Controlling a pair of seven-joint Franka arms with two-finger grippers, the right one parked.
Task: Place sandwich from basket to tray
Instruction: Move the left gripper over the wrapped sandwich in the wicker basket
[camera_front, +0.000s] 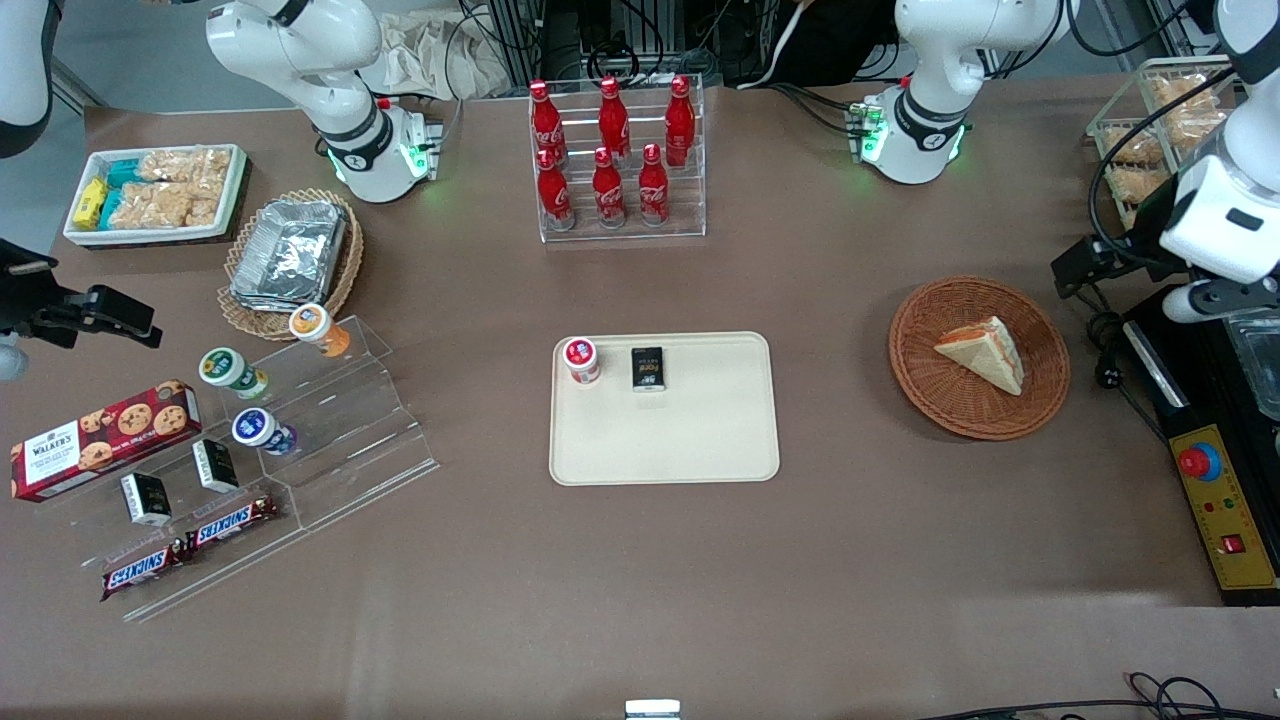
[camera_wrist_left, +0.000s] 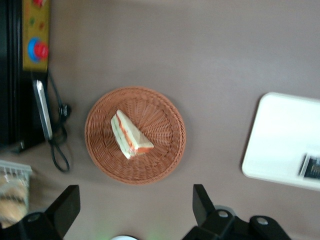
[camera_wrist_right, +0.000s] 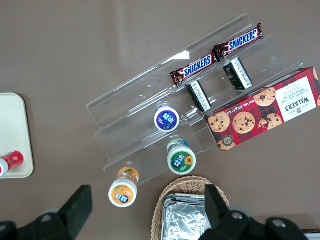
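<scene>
Front view: sandwich (camera_front: 984, 352) lies flat in the round reddish-brown wicker basket (camera_front: 935, 400), toward the working arm's end of the table, cut edge with orange filling facing away from the front camera. Basket sits on the brown table (camera_front: 640, 600), well apart from the cream tray (camera_front: 700, 440) at table centre. Tray carries a red-lidded cup (camera_front: 581, 359) and a small black packet (camera_front: 648, 368), both along its edge farther from the front camera; the nearer part of the tray is bare.

Left wrist view: gripper (camera_wrist_left: 135, 210) hangs high above the table, near the basket rim, not over the sandwich. Fingers (camera_wrist_left: 202, 202) are spread wide, nothing between them. Sandwich (camera_wrist_left: 129, 135) sits roughly mid-basket (camera_wrist_left: 165, 107), touching only the weave. Tray corner (camera_wrist_left: 280, 135) with the black packet (camera_wrist_left: 312, 167) shows in the same view.

Yellow e-stop box (camera_front: 1222, 510) sits at the table edge by the working arm, nearer the front camera than the basket. Acrylic rack of red cola bottles (camera_front: 615, 150) stands farther from the front camera than the tray.
</scene>
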